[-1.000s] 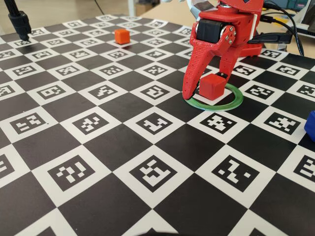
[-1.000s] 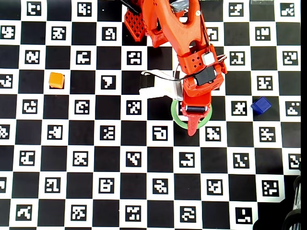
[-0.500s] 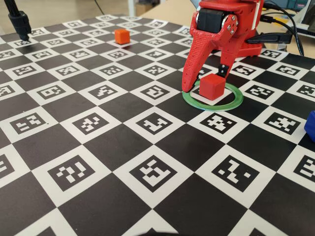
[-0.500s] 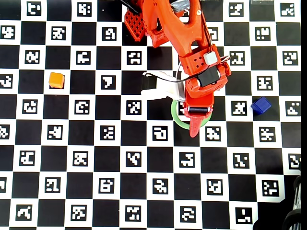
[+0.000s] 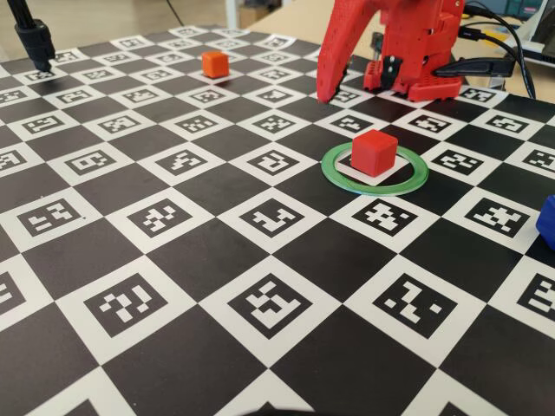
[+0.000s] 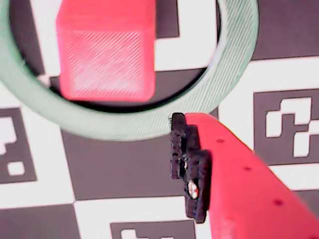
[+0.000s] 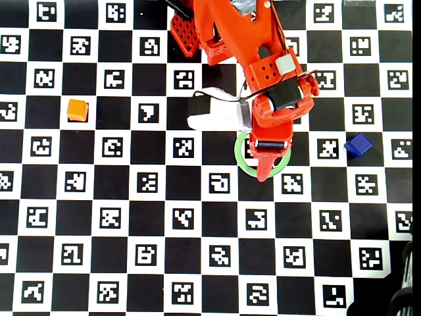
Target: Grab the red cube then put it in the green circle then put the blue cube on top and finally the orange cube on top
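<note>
The red cube (image 5: 375,152) sits flat on the white square inside the green circle (image 5: 414,180), free of any grip. My gripper (image 5: 355,87) hangs above and behind it, open, with nothing between its fingers. In the wrist view the red cube (image 6: 104,55) lies within the green circle (image 6: 234,64), and only one red finger (image 6: 239,189) with its black pad shows. From overhead my gripper (image 7: 266,164) covers the cube, and part of the green circle (image 7: 240,158) shows. The blue cube (image 7: 358,144) lies to the right, the orange cube (image 7: 77,110) far left.
A checkerboard mat (image 5: 217,186) of black squares and white marker squares covers the table. A black stand (image 5: 35,39) rises at the fixed view's back left. Cables (image 5: 499,52) trail behind the arm's base. The blue cube (image 5: 548,221) touches the fixed view's right edge.
My gripper has let go of the red cube and risen clear of it, moving back toward the base. The cube stays in the green circle.
</note>
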Available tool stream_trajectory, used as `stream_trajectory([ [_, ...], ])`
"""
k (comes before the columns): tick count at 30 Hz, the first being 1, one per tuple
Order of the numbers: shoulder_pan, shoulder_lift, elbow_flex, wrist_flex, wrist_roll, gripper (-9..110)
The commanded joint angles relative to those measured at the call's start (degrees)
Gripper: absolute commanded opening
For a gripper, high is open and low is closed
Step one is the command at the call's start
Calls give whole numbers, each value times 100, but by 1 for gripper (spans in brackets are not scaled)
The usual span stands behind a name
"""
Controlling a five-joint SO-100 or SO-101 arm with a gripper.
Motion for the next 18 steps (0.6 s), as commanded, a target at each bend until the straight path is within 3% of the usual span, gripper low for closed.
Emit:
stream_trajectory([
  [1, -176, 475, -650, 149, 431, 46],
  [8, -905, 369, -738, -79, 1617, 45],
  [18, -1775, -70, -1248, -132, 2048, 43],
])
